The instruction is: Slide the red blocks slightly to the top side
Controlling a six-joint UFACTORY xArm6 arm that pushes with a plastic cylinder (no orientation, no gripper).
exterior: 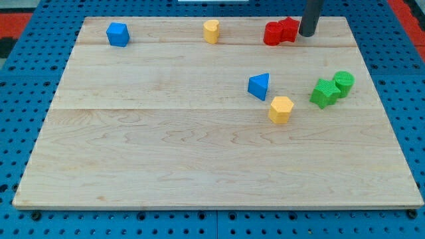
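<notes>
Pale wood made up the board (199, 153), which lay on a blue pegboard table (26, 79), and I could read no writing, brand or label on anything. Near the board's top edge, toward the view's right, the two red blocks (281, 32) sat pressed against each other; the left one was a cylinder and the right one a star. My tip (307, 34) stood just beside them on the view's right, touching or very nearly touching the right-hand red one, and I could not tell which. As a bare rod it had nothing to open or close and gripped nothing. Along the same top strip, a yellow block (211, 31) with a rounded top stood well apart to the view's left of the red pair, and a blue cube-like block (117, 34) sat farther left again. Around the middle right of the board, a blue triangular block (259, 86) lay just beside a yellow hexagonal block (281, 109), the yellow one lower and to the right. Near the right edge, two green blocks (333, 89) touched, the right one round like a cylinder.
</notes>
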